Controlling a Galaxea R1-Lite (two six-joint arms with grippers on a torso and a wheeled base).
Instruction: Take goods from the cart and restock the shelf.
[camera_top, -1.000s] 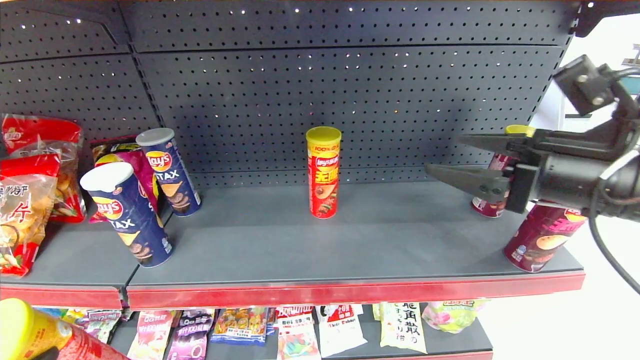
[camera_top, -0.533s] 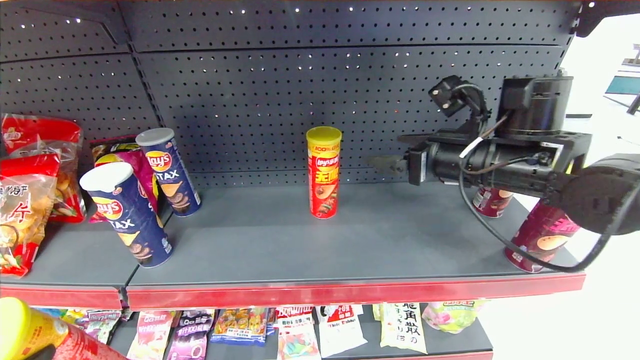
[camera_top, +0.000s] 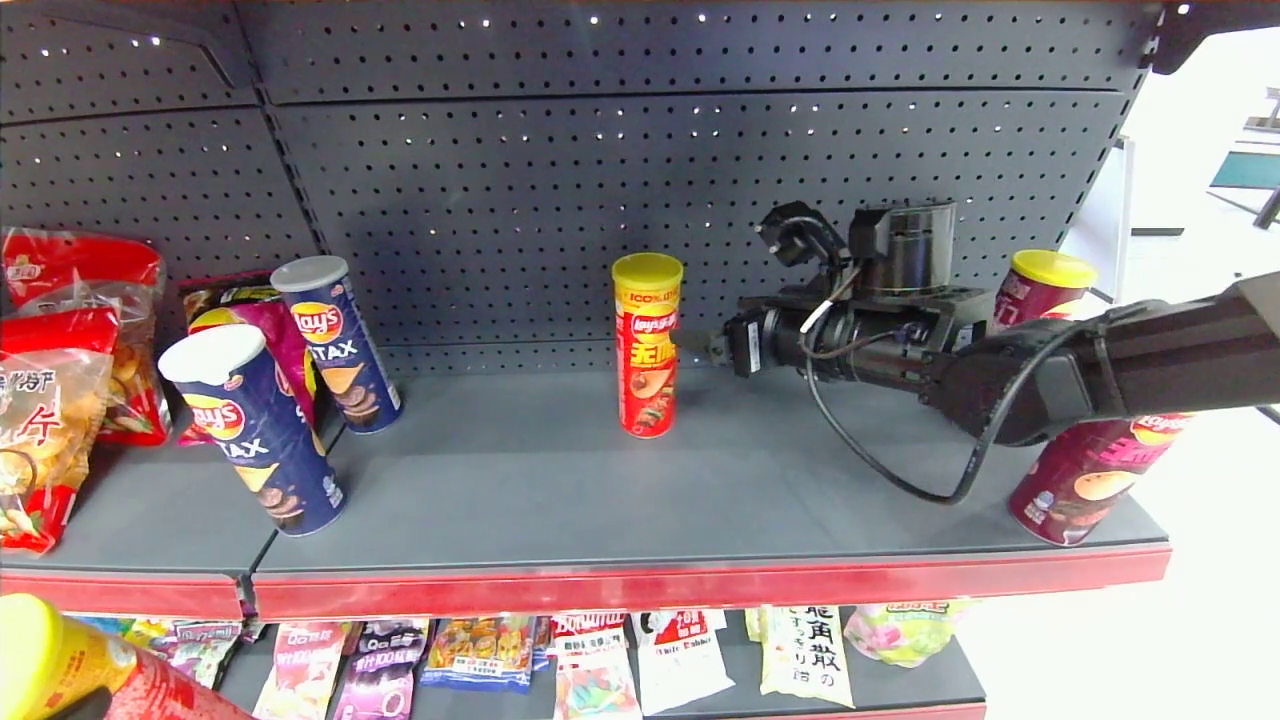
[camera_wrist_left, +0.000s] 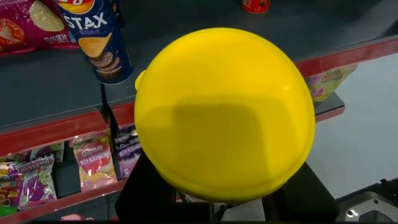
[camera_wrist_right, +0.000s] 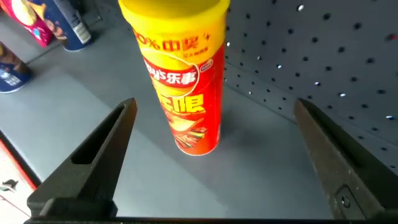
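The right hand (camera_top: 700, 342) is hovering wide open over the shelf (camera_top: 560, 500). An upright red chip can (camera_top: 647, 345), closed with a yellow lid, is standing just ahead of its spread fingers (camera_wrist_right: 93, 162). The left hand (camera_wrist_left: 211, 208) is gripping a second can (camera_wrist_left: 224, 112), also capped in yellow, well apart from the right hand. Two maroon cans (camera_top: 1085, 470) are standing behind the right hand.

Logo lettering on front blue can (camera_top: 255, 430), characters on red can (camera_top: 647, 345), print on lower packets (camera_top: 806, 655)

Snack bags (camera_top: 60, 380) far left beside blue canisters (camera_top: 255, 430); sachets (camera_top: 600, 660) (mixed colours) in row below.
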